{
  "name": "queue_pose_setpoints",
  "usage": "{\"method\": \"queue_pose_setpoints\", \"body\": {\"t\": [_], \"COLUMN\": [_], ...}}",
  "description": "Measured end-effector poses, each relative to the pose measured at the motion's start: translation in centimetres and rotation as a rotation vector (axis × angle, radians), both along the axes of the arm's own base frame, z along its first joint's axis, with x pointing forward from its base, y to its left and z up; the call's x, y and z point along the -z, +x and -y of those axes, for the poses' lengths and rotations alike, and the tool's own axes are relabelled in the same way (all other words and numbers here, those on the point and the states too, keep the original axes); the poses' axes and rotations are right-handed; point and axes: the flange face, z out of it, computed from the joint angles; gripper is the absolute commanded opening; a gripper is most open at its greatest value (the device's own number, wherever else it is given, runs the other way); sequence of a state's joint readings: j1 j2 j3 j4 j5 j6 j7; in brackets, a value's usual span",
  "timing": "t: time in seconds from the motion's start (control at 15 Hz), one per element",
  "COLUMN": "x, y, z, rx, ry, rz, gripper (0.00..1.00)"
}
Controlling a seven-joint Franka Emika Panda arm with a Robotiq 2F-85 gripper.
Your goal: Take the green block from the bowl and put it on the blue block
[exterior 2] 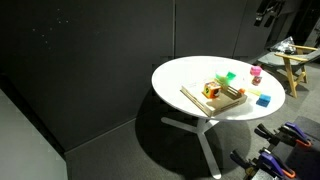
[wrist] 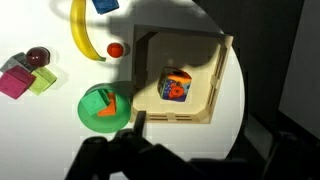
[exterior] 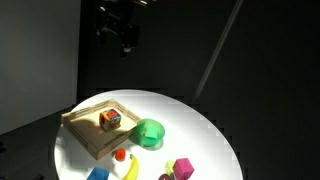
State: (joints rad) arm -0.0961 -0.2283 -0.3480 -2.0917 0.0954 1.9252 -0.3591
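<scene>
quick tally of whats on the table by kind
Containers: 2 (square wooden tray, round green bowl)
Cubes: 6 (plain blue block, magenta cube, lime-green cube and grey block beside it, orange-patterned cube in the tray, bright-green block in the bowl)
Yellow banana: 1
Small balls: 2 (orange ball, dark red ball)
Total: 12, counting the orange wedge in the bowl.

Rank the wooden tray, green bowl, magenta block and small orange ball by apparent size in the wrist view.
Largest to smallest:
1. wooden tray
2. green bowl
3. magenta block
4. orange ball
No two look alike in size.
</scene>
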Motion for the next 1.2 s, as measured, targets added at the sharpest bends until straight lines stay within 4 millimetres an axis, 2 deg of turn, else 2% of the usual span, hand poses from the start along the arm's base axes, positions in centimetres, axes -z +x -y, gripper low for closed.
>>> {"method": "queue_pose_setpoints", "body": {"t": [0.53,1.2], "x": [1.9,6.6], "y": [3.8,6.2], "z": [2.7,6.6], "rx": [0.034,0.06], "ry": [-0.04,-0.07], "rz": [-0.048,-0.1], "gripper": [1.0,1.0]}}
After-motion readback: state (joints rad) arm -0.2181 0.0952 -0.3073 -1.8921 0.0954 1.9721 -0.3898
